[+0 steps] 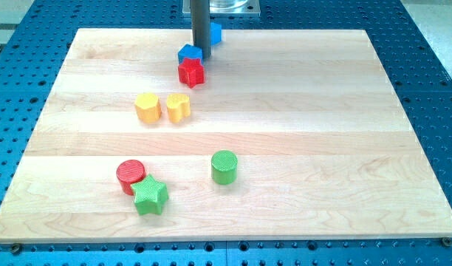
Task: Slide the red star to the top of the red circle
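Observation:
The red star [190,72] lies near the view's top, a little left of centre, touching a blue block [189,54] just above it. The red circle [131,176] stands far below it at the lower left, with the green star [150,196] touching its lower right side. My rod comes down from the top edge and my tip [201,49] rests just right of the blue block, above and slightly right of the red star. A second blue block [216,32] shows partly behind the rod.
A yellow hexagon-like block [147,108] and a yellow heart [178,107] sit side by side between the red star and the red circle. A green circle [224,167] stands right of the red circle. The wooden board [322,148] lies on a blue perforated table.

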### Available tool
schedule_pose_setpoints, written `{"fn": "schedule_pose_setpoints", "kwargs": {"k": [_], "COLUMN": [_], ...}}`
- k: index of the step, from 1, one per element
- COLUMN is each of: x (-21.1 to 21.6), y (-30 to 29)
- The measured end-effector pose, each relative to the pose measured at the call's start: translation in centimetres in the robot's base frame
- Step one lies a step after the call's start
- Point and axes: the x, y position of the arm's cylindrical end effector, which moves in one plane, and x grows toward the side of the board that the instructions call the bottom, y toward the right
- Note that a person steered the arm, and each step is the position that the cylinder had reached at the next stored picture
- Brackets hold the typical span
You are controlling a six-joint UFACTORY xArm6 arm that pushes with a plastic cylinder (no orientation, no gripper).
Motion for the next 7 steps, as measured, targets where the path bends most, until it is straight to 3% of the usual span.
{"fn": "schedule_pose_setpoints", "kwargs": {"k": [1,2,3,4,5,7], "x": [4.3,8.2,6.3,9.0,8.9,17.3], "y": [0.2,-5.6,-7.4,-13.4,-5.7,-3.8]}}
